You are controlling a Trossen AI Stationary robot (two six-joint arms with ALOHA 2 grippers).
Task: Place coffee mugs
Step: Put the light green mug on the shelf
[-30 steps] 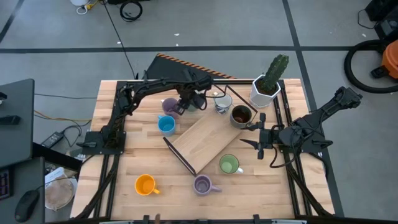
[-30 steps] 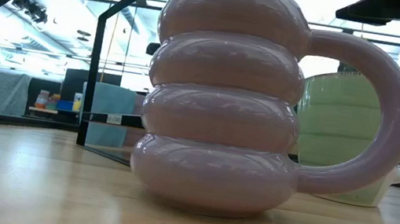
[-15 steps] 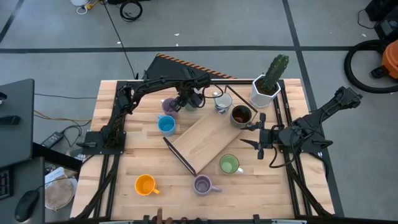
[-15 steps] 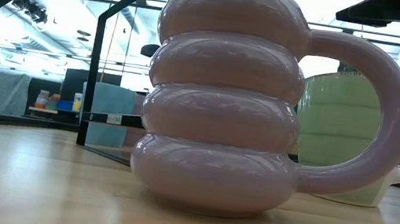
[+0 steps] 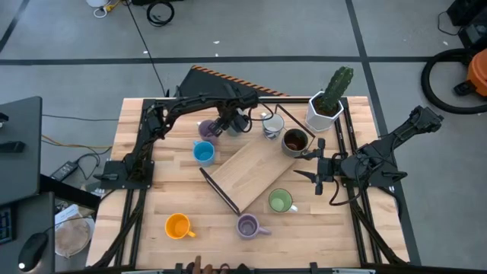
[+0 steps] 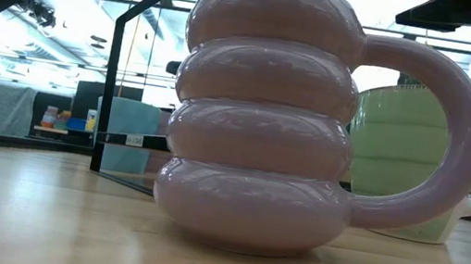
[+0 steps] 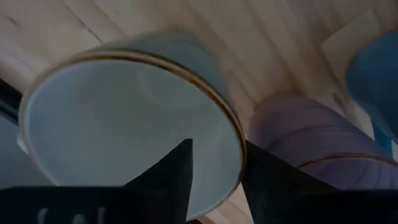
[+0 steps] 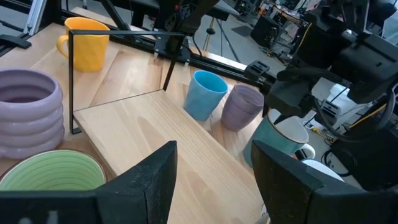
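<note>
Left hand (image 5: 230, 124) at the bench's (image 5: 144, 183) far edge, fingers straddling the rim of a pale mug (image 7: 124, 118), one inside, one outside, closing on its wall. Lilac mug (image 5: 205, 129) and blue mug (image 5: 203, 153) just beside. Right hand (image 5: 318, 169) parted, empty, near the right edge, brown mug (image 5: 294, 141) close.

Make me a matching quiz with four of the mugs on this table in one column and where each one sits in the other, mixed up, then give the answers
Mugs:
1. orange mug
2. blue mug
3. dark brown mug
4. green mug

Places:
A. beside the cactus pot
B. off the board, at the near left of the table
C. next to the far purple mug
D. by the board's near right edge

Pairs: 1-B, 2-C, 3-A, 4-D
</note>
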